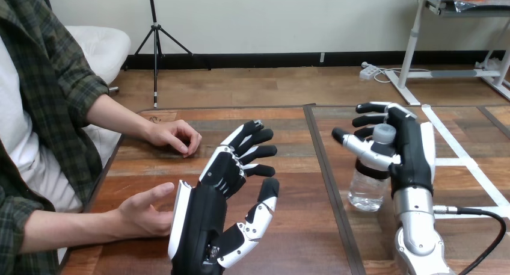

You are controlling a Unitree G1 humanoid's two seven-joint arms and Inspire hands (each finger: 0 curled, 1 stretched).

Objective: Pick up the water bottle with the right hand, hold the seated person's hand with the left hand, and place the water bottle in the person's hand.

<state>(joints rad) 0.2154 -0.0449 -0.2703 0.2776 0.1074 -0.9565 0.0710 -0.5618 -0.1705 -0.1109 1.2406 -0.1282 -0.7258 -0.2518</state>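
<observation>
Nearest, at lower centre of the head view: left hand [207,218], released, fingers straight and spread, thumb angled up to the right, palm turned toward the right side of the table [288,239]. Holding nothing. Just beside it on the left: the person's hand at the view's lower left [141,213], open, thumb raised, fingertips hidden behind the white shell of the left hand; contact between the two cannot be told, and no robot finger curled round that hand. Farther back, right of the dark seam dividing the wooden surface: water bottle [365,194], clear, upright, base on the table, grey cap [385,132] on top. Right hand [415,148] open around the bottle's upper part: thumb [361,145] lying across the front of the neck, fingers reaching leftward behind and past the cap, silver forearm rising from the bottom edge just beside the bottle. Bottle well apart from both of the person's hands. Farthest, at left of centre: the person's other hand [174,136], resting on the table with fingers loosely curled, near the extended fingertips of the left hand but apart from them.
</observation>
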